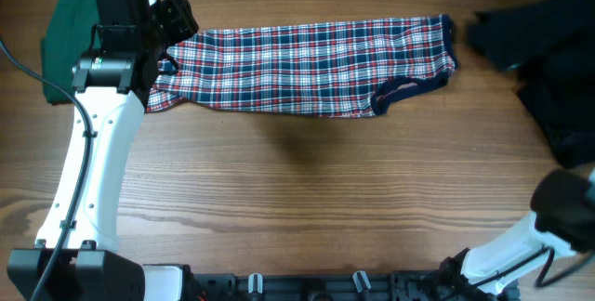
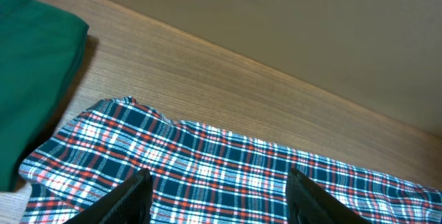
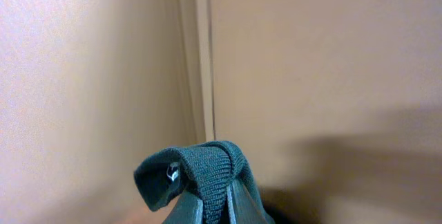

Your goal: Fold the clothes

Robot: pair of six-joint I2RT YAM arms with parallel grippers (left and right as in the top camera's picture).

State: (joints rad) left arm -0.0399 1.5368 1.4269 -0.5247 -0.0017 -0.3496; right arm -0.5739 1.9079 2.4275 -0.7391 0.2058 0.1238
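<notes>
Okay, nearest me the right gripper (image 3: 214, 207) is pressed together on a fold of dark knit cloth (image 3: 200, 165), moving high up on the right. Further up, the left gripper (image 2: 217, 200) hangs jaws apart and empty over the left end of the plaid dress (image 1: 307, 55), a long strip across the far side. I'd pinch all layers there, carry low rightward and match edges. Green garment (image 1: 65, 36) sits at the far left corner; leave it.
</notes>
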